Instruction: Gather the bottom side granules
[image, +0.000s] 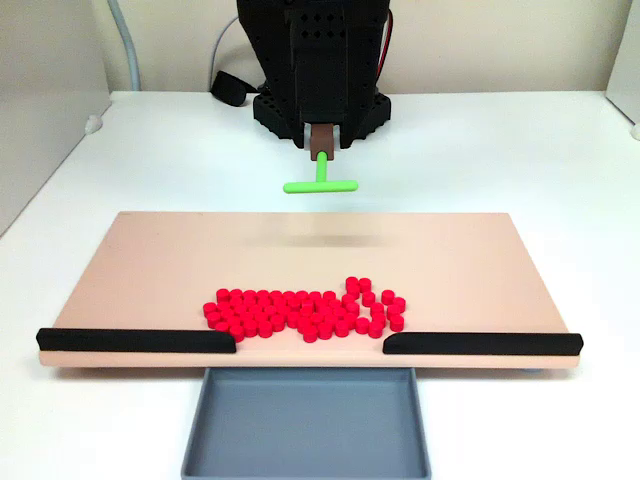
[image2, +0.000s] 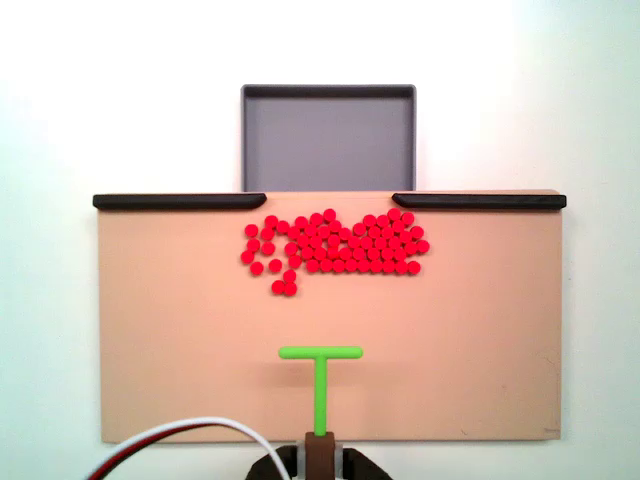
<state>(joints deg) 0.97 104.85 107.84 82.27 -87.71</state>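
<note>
Fixed view: tool beyond granules.

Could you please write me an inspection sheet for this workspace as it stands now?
Surface: tan board on a white table.
Job's things: red granules clustered near the gap between the black strips; grey tray beyond the gap holds none.
Clutter: nothing seen.
Grippers: gripper holds the green T-shaped tool by its stem, apart from the granules.
Cables: white and red cables by the arm.
Surroundings: pale walls.
</note>
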